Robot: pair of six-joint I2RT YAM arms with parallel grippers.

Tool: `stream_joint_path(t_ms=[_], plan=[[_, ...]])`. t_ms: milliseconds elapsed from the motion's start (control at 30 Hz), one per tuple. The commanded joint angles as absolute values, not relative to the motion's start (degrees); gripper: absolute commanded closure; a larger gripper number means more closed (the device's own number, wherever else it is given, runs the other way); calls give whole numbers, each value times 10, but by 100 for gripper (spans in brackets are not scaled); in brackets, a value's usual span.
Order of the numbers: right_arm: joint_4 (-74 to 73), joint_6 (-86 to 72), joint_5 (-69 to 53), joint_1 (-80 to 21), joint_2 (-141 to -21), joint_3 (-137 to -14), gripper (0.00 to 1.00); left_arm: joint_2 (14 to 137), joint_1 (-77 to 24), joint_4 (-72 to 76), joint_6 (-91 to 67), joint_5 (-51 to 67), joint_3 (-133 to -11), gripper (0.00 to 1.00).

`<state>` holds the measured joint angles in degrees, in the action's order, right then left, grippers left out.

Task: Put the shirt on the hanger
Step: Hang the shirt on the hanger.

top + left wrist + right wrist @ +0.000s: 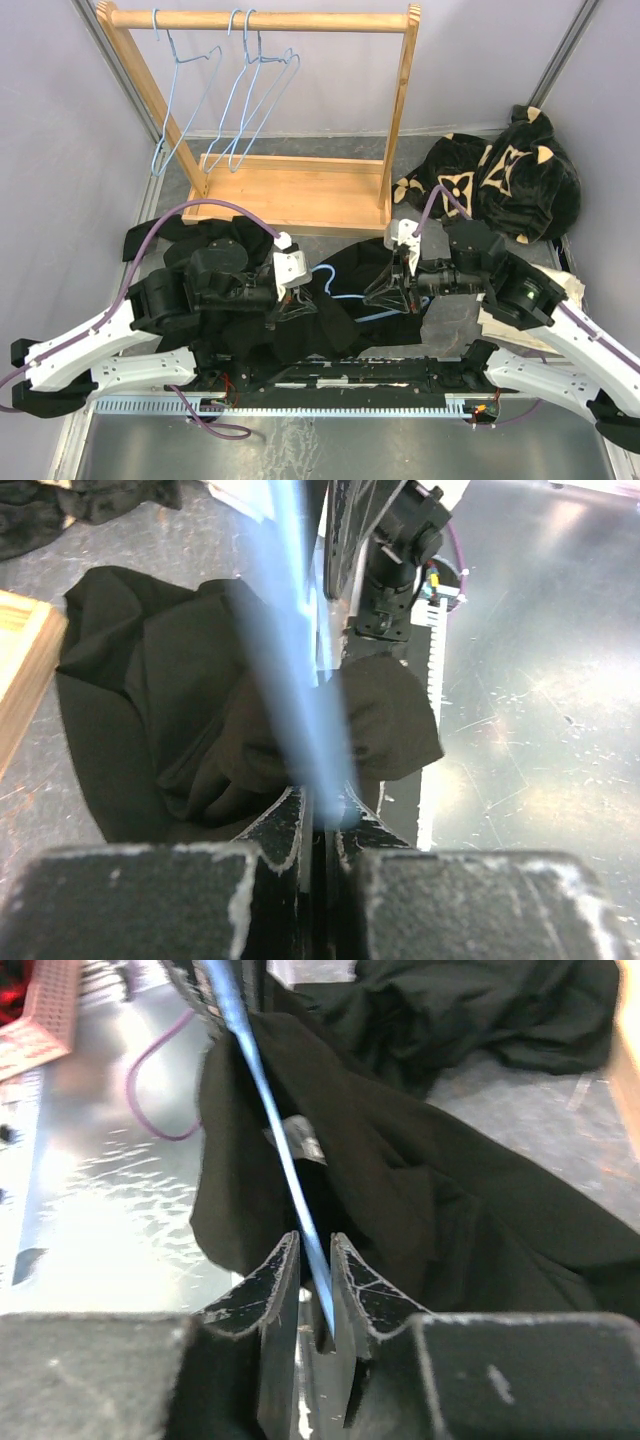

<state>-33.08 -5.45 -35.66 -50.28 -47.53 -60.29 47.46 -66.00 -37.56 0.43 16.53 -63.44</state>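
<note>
We find the shirt (pixel 335 325) crumpled between both arms, with the hanger (pixel 345 296) lying across it. The left gripper (pixel 322 805) is clenched on the shirt's cloth. The right gripper (pixel 315 1255) straddles the wire, but does not grip it. One wooden rack (pixel 300 190) behind carries at least three spare hangers (pixel 247 62). One flowered plush garment (pixel 500 170) lies to the right. The collar tag (pixel 297 1138) is illegible.

I count four light-blue wire hangers: a left hanger (pixel 180 62), a middle hanger (pixel 243 70) and a right hanger (pixel 290 58) on the one wooden rack (pixel 290 190), plus a fourth hanger (pixel 350 297) lower down. Three dark garments lie on the surface (pixel 420 150): one plain black shirt (pixel 340 330), one second black garment (pixel 195 232), one plush garment (pixel 500 170) with tan flowers. I have two arms, each with one pincer: left pincer (pixel 320 805), right pincer (pixel 315 1260).
</note>
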Motion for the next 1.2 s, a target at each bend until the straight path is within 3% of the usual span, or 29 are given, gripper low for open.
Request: stream_joint_path(t_ms=[0, 67, 167, 500, 767, 867, 1167], plan=[[-370, -54, -235, -501, -430, -631, 65, 446, -661, -378, -14, 106, -651, 97], [-381, -70, -186, -501, -406, -632, 54, 442, -661, -388, -20, 80, -654, 97], [-398, -111, -81, -501, -372, -631, 46, 439, -661, -397, -28, 48, -652, 97], [-498, -307, 216, -501, -305, -601, 42, 450, -661, -391, -39, -12, -644, 97], [-505, -421, 261, -501, -265, -529, 34, 444, -661, -389, -50, -46, -649, 97], [-507, -440, 263, -501, -260, -517, 26, 442, -661, -392, -50, -54, -651, 97], [-481, -503, 212, -501, -251, -462, 23, 436, -661, -386, -54, -81, -662, 97]])
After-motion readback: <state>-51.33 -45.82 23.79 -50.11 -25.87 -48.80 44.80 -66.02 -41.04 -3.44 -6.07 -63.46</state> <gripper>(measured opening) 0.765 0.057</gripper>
